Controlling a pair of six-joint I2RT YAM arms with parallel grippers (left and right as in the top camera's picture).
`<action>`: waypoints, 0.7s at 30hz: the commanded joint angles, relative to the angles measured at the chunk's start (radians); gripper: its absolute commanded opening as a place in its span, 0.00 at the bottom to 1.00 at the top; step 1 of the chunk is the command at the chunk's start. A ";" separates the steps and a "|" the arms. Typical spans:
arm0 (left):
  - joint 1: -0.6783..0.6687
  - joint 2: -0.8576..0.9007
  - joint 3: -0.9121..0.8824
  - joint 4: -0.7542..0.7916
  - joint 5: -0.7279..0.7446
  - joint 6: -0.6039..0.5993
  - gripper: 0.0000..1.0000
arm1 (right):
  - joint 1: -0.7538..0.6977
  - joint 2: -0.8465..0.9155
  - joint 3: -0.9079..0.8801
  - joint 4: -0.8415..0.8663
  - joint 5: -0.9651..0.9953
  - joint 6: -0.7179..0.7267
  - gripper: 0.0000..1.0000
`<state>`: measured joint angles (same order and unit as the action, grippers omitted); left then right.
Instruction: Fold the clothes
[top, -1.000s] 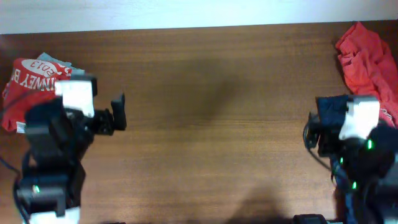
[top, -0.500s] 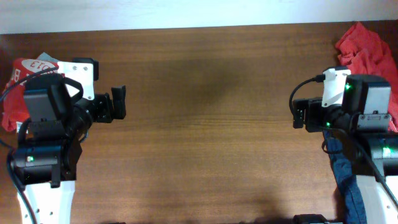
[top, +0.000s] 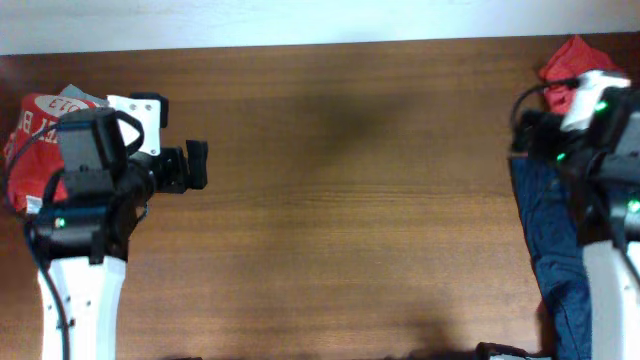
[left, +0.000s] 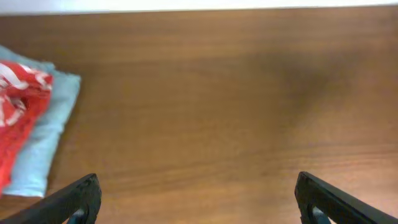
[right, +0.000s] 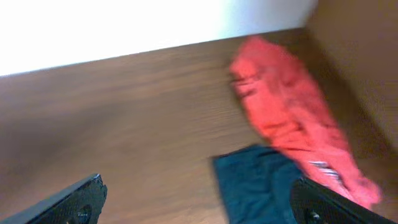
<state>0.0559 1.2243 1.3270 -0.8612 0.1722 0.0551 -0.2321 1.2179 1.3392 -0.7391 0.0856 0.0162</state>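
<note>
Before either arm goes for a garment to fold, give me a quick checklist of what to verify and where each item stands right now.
1. Left gripper open and empty: ok.
2. Right gripper open and empty: ok.
3. Middle of the table bare for spreading a garment: ok.
4. Dark blue garment visible in the right wrist view: ok.
5. Red garment lying flat: not ok, it is crumpled.
6. Dark blue garment's full outline visible: cannot tell, it is partly hidden in the overhead view.
</note>
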 joint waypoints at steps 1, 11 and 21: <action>0.006 0.045 0.019 -0.011 0.008 -0.006 0.99 | -0.143 0.076 0.015 0.077 0.032 0.068 0.99; 0.005 0.117 0.019 -0.004 0.008 -0.006 0.99 | -0.401 0.405 0.015 0.220 0.031 0.114 0.97; 0.003 0.162 0.019 0.003 0.008 -0.006 0.99 | -0.469 0.676 0.013 0.280 -0.055 0.158 0.88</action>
<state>0.0559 1.3785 1.3270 -0.8631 0.1722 0.0551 -0.7036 1.8668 1.3418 -0.4641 0.0425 0.1509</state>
